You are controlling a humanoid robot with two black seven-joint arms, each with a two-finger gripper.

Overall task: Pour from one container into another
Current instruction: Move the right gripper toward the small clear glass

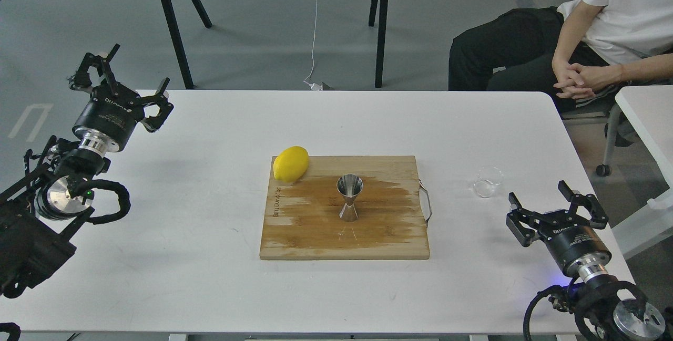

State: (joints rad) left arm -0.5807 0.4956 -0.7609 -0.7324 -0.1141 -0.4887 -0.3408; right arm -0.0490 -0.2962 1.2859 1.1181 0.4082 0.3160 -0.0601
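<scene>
Hovering low over the near right part of the table (210, 257), the right pincer (560, 205) has its fingers spread apart with nothing between them. Just beyond it and a little to its left sits the cup (487, 181), on the bare tabletop, apart from the fingertips; its clear glass is faint against the white surface, so whether it holds anything cannot be told. Farther to the pincer's left, well apart from it, the jigger (349, 197) stands upright near the middle of the board (315, 236), whose wood is darker in a wide patch around it. A lemon (291, 163) lies on the board's far left corner, partly over the edge.

The left pincer (120, 72) hangs at the table's far left edge, its fingers also apart and empty, far from both cup and jigger. Both arms are cut off by the frame's lower corners. A seated person (604, 31) beyond the table's right end is cropped at the shoulders.
</scene>
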